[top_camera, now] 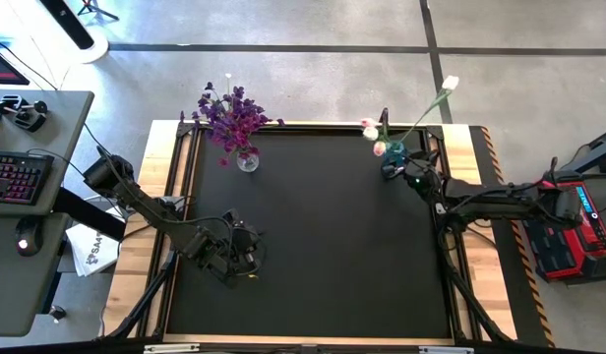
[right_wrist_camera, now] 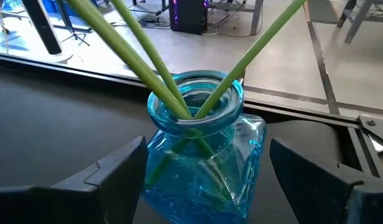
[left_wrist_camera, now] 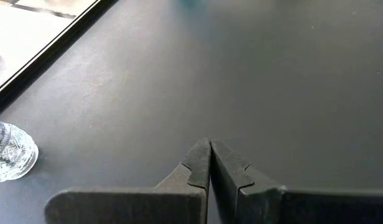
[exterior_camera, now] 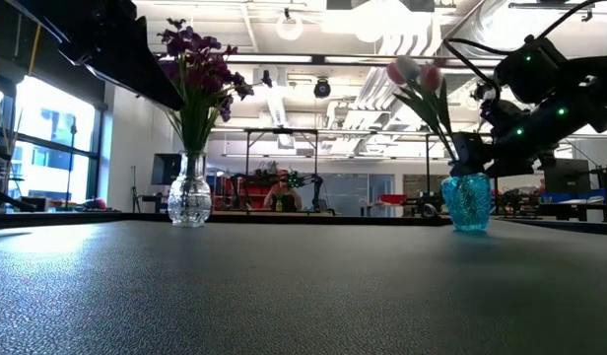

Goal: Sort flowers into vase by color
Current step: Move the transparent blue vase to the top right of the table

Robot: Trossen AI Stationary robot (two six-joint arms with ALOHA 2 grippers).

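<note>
A clear glass vase [top_camera: 247,160] [exterior_camera: 188,197] [left_wrist_camera: 8,152] stands near the mat's far left and holds several purple sprays [top_camera: 231,116] [exterior_camera: 200,54]. A blue glass vase [top_camera: 394,152] [exterior_camera: 468,202] [right_wrist_camera: 198,106] stands at the far right. It holds tulips with pink and white buds [top_camera: 450,84] [exterior_camera: 412,71], and their green stems [right_wrist_camera: 179,81] lean on its rim. My right gripper [top_camera: 392,169] [right_wrist_camera: 207,149] is open, with one finger on each side of the blue vase. My left gripper [top_camera: 246,246] [left_wrist_camera: 209,146] is shut over the bare mat at centre left.
The black mat [top_camera: 323,246] fills a wooden-edged table with a raised dark frame [top_camera: 313,125] along its far side. A desk with a keyboard [top_camera: 18,177] stands off the table's left. Bare mat lies between the two vases and toward the near edge.
</note>
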